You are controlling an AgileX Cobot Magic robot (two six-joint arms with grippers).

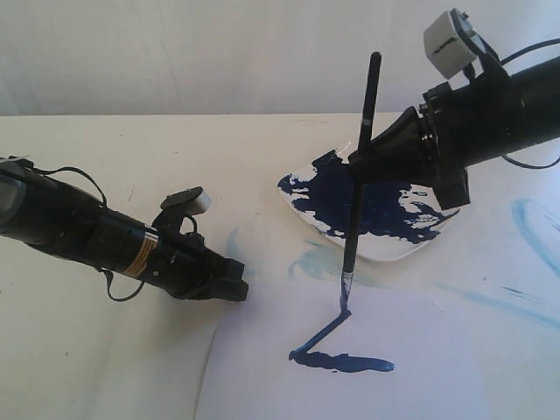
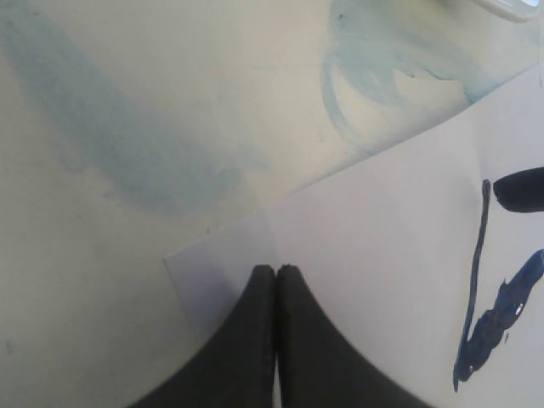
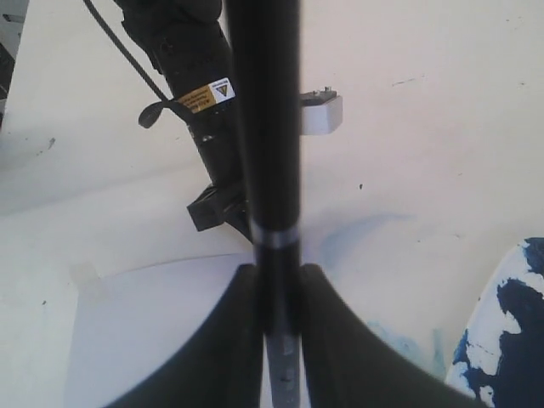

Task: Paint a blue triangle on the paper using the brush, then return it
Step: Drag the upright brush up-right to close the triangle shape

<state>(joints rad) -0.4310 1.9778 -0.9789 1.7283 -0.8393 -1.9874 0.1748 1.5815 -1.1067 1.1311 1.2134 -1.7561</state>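
Note:
My right gripper (image 1: 357,168) is shut on the brush (image 1: 363,140), gripping the black handle partway up and holding it nearly upright. The bristle tip (image 1: 343,308) touches the paper (image 1: 429,350). Of the blue triangle (image 1: 337,354), a thick uneven base and one thin slanted side show, and the side ends at the tip. My left gripper (image 1: 238,289) is shut on nothing, its tips over the paper's (image 2: 382,212) corner. In the left wrist view the fingers (image 2: 259,289) meet, and the painted strokes (image 2: 480,280) lie off to one side. In the right wrist view the fingers (image 3: 242,314) clamp the handle (image 3: 263,127).
A white plate (image 1: 394,256) smeared with dark-blue paint sits behind the brush, under my right arm. Pale blue stains (image 1: 311,258) mark the cream table beside the plate and at the far right (image 1: 534,223). The left arm (image 3: 195,76) shows beyond the brush.

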